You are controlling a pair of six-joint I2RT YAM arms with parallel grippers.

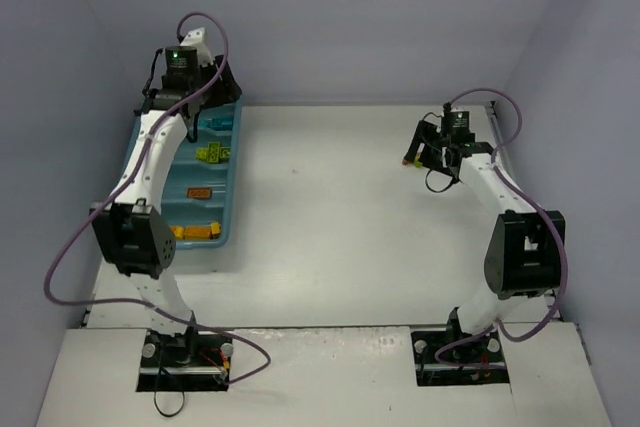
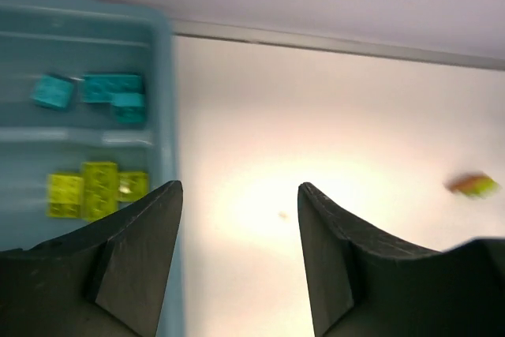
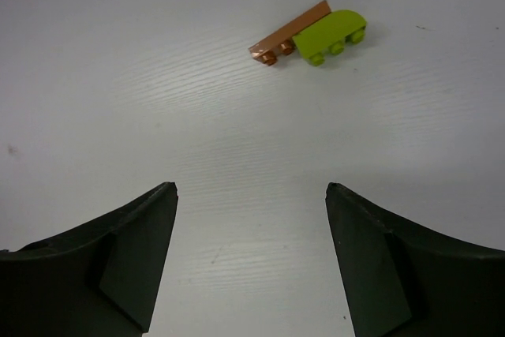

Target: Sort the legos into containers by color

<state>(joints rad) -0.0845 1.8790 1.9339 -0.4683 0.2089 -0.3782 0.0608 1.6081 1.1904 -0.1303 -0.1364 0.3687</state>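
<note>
Well, left tool (image 2: pixel 241 187) gapes empty over the tray (image 2: pixel 163 84) rim, upper left; right tool (image 3: pixel 251 187), also apart and empty, faces brown lego (image 3: pixel 288 35) touching lime lego (image 3: pixel 335 33) on the worktop (image 3: pixel 118 76).

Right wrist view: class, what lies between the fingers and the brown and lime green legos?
Only bare white table; the right wrist view shows nothing between the fingers and the brown lego or lime green lego.

The table (image 3: pixel 237 132) is white and matt, with a faint wood-like grain. The tray (image 2: pixel 163 100) looks like smooth teal plastic with a soft sheen. The lime lego (image 3: pixel 331 31) and brown lego (image 3: pixel 288 33) are smooth, slightly glossy plastic. The jaws are matt black.
</note>
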